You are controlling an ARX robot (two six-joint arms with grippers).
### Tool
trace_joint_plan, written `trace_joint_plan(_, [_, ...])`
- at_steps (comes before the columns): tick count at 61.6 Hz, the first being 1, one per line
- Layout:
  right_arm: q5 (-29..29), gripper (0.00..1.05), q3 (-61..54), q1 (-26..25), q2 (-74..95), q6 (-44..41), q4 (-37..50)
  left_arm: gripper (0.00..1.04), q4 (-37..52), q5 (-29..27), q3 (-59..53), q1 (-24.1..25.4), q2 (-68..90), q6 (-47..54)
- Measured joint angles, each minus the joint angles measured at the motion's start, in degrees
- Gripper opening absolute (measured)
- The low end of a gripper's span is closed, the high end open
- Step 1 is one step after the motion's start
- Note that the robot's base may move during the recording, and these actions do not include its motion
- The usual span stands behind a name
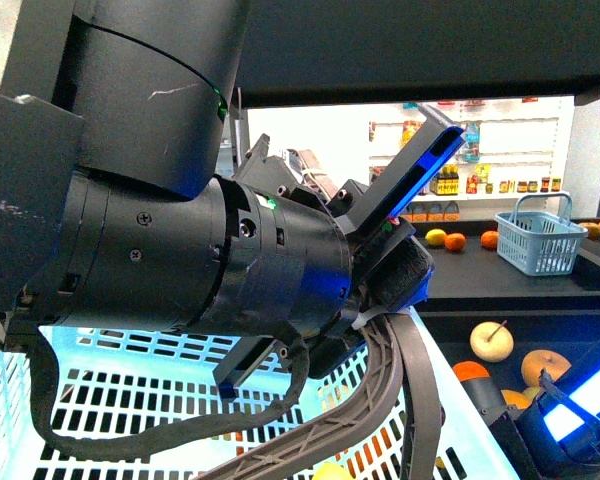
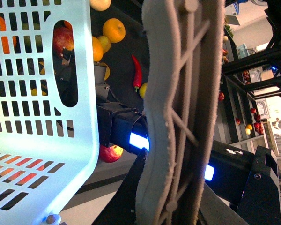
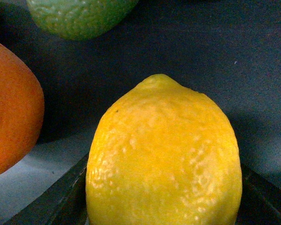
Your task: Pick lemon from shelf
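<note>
Judging this the grasp step: the lemon (image 3: 164,159) sits on the shelf (image 3: 253,70) just beside the orange (image 3: 9,108), flanked by my right gripper's (image 3: 164,208) fingers (image 3: 51,199); whether they pinch it yet I cannot tell. Next I should squeeze gently, then lift clear of the orange.

Front view: white light is pouring in from the back wall (image 1: 335,135) at 1 o'clock, leaving the big arm (image 1: 160,230) nearly in silhouette. A blue light strip (image 1: 580,398) is flaring at 4 o'clock.

Left wrist view: the basket (image 2: 84,140) is glowing pale cyan, and the handle (image 2: 178,93) is blurring up close.

Right wrist view: the lemon (image 3: 164,159) is showing sharp w/ soft light. The bg is staying dim, and the orange (image 3: 9,108) at 9 o'clock is going soft.
</note>
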Motion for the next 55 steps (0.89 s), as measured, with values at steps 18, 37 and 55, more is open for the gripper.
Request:
trace_joint_plan(18, [-1.1, 0.66, -5.7, -1.2, -3.3, -1.7, 2.4, 0.13, 0.0, -0.1, 0.0, 0.0, 0.0, -0.1])
trace_joint_plan(37, [-1.3, 0.66, -21.0, -7.4, -17.9, -8.5, 8.5, 0.13, 0.0, 0.0, 0.0, 0.0, 0.0, -0.1])
trace_joint_plan(55, [-10.1, 0.66, -36.9, -12.5, -40.4, -8.8, 11.1, 0.13, 0.0, -0.1, 0.0, 0.0, 0.0, -0.1])
